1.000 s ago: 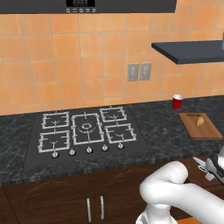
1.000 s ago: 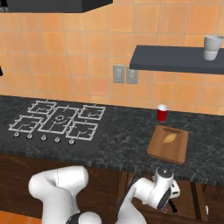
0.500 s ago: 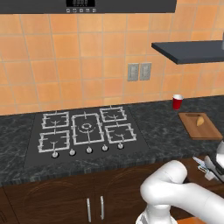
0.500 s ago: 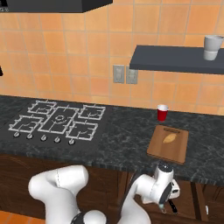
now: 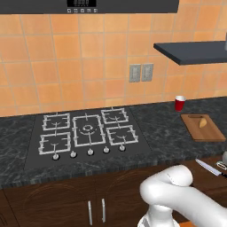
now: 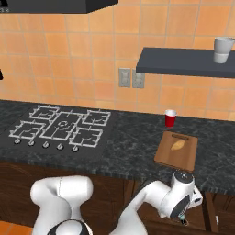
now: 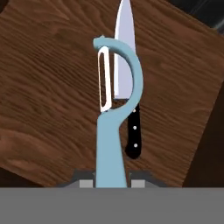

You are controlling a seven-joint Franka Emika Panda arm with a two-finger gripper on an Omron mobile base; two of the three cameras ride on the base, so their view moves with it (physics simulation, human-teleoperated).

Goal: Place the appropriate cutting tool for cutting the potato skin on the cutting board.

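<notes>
Peeler [image 7: 114, 113] sits clamped in the hand [image 7: 112, 180] by its light-blue handle, long axis running straight out from the fingers, curved head and blade pointing away. Beneath it lies a black-handled knife [image 7: 127, 78] on a brown wooden surface, tip pointing the same way. Up on the table, the potato [image 6: 178, 145] rests on the cutting board [image 6: 165, 156], near a red cup [image 6: 170, 118].
</notes>
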